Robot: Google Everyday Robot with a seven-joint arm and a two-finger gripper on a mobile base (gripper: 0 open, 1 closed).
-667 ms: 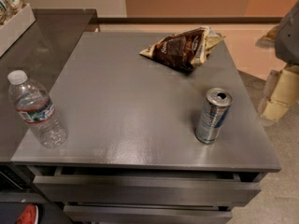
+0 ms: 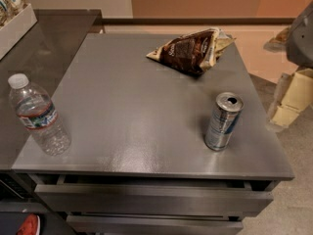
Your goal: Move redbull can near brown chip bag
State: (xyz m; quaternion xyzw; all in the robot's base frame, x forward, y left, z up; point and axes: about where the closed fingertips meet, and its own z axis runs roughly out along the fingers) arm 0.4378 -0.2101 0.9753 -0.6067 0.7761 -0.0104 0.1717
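The redbull can [image 2: 223, 121] stands upright on the grey table [image 2: 132, 106], near its front right corner. The brown chip bag [image 2: 191, 51] lies crumpled at the back right of the table, well behind the can. My gripper [image 2: 289, 99], pale cream under a grey arm part, hangs off the table's right edge, to the right of the can and apart from it. It holds nothing that I can see.
A clear water bottle [image 2: 38, 116] with a white cap stands at the table's front left. A white tray [image 2: 14, 23] with packets sits on a darker counter at the far left. Drawers [image 2: 151, 199] run below the table's front edge.
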